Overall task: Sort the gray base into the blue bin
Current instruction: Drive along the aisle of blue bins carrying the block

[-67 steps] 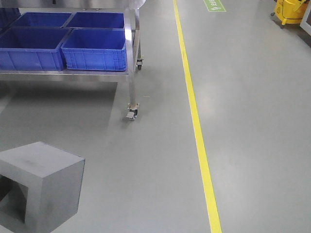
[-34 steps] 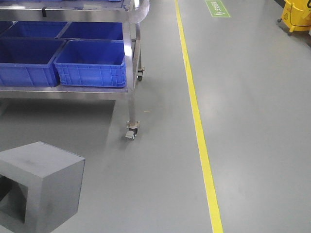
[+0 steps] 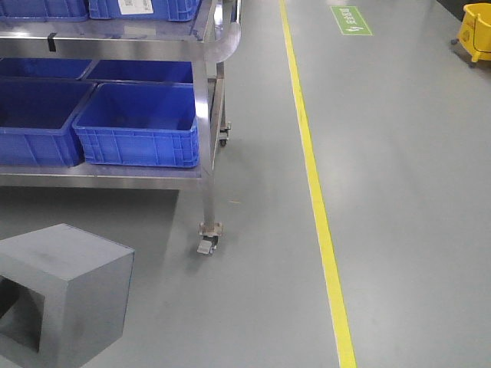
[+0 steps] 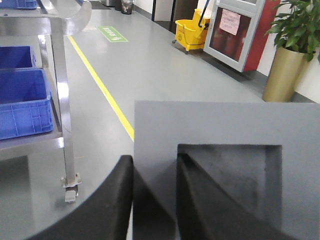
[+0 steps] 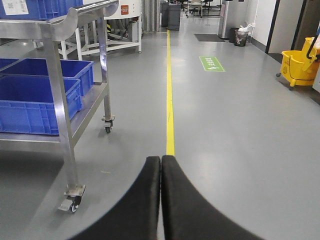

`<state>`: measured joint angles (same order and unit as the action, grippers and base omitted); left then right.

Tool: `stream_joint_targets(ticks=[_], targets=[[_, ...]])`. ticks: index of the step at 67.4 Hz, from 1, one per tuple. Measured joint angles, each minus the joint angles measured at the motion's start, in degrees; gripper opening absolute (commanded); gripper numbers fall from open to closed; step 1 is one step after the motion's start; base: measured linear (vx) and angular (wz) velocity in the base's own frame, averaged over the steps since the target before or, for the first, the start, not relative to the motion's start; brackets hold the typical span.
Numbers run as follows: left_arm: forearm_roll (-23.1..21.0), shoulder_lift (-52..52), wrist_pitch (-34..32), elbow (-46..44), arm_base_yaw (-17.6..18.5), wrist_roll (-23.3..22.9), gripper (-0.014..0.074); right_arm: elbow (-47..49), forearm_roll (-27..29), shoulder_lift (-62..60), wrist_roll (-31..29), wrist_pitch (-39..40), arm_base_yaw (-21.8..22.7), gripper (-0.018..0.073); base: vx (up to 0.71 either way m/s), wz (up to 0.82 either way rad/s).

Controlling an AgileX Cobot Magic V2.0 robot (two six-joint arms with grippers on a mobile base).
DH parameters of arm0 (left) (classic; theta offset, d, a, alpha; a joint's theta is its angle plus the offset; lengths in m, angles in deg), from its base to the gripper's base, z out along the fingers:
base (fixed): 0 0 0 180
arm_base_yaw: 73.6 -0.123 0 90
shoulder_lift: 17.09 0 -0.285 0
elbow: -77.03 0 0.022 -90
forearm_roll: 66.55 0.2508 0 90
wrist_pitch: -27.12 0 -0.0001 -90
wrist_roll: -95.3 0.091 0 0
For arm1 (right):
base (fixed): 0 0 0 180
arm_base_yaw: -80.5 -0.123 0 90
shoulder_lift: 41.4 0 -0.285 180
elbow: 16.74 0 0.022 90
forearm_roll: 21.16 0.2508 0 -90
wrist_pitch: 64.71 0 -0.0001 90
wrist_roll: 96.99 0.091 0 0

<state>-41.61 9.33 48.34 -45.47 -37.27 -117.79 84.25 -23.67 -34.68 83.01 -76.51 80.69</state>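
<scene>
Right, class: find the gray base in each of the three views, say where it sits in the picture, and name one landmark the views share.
Exterior front-facing view: the gray base sits in the bottom left corner, cut by the frame edge.
Left wrist view: it fills the lower right, recessed window facing the camera.
Right wrist view: not in it.
Shared landmark: the yellow floor line, visible in all three views.

Looking like a factory or warehouse aisle: showing a gray floor (image 3: 399, 153) with a yellow line (image 3: 322, 222) and green sign (image 3: 352, 20), a wheeled steel cart (image 3: 205, 184) carrying bins (image 3: 138, 146), a mop bucket (image 5: 297, 67).
</scene>
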Motion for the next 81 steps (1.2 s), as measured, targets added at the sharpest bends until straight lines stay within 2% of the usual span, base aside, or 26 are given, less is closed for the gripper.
stream_joint_targets(ticks=[24,81], targets=[[0.00,0.00,0.00,0.00,0.00,0.00,-0.0007,0.00,0.00,0.00,0.00,0.00,0.00,-0.0005,0.36,0.32],[0.00,0.00,0.00,0.00,0.00,0.00,-0.0007,0.00,0.00,0.00,0.00,0.00,0.00,-0.0005,0.28,0.87]])
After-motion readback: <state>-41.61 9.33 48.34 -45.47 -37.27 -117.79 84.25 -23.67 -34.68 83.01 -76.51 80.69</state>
